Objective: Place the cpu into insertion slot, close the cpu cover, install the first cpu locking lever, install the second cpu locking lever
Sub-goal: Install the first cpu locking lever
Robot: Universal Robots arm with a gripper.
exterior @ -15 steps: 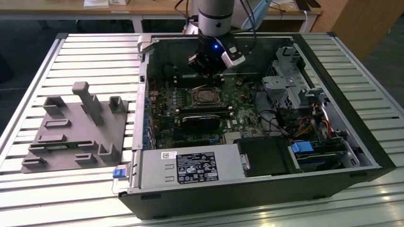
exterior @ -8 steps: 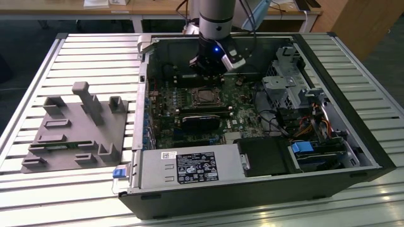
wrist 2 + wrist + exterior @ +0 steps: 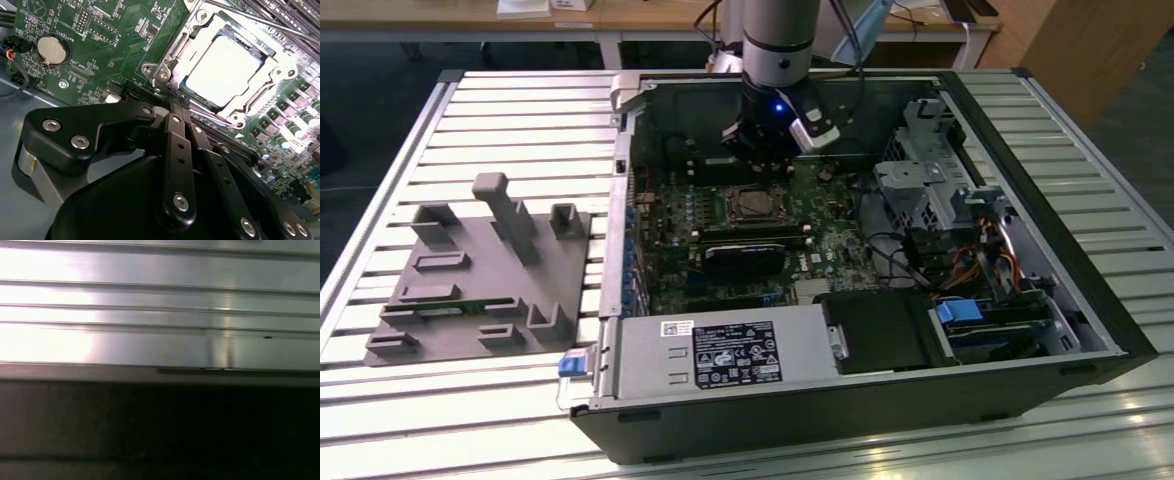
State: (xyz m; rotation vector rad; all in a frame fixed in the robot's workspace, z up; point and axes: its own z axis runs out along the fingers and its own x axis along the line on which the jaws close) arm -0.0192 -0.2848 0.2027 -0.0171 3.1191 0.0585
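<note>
An open computer case lies on the slatted table in the exterior view, and the insertion slot (image 3: pixel 753 204) sits in the middle of its green board. In the second wrist view the cpu (image 3: pixel 222 70) lies in that slot with its bright silvery top up. The cpu cover (image 3: pixel 252 100) lies flat as a frame around it. A thin lever rod (image 3: pixel 265 23) runs along the slot's far side. My gripper (image 3: pixel 177 100) is shut with nothing in it, its tips right at the slot's near metal rim. In the exterior view the gripper (image 3: pixel 761 152) hangs just behind the slot.
A grey fixture plate (image 3: pixel 480 270) with upright blocks lies on the exterior view's left. Inside the case are a black block (image 3: pixel 744 258), a labelled power box (image 3: pixel 720 352) and a drive cage (image 3: pixel 927 180). A coin battery (image 3: pixel 51 49) sits on the board. Table slats (image 3: pixel 150 305) run beside the case.
</note>
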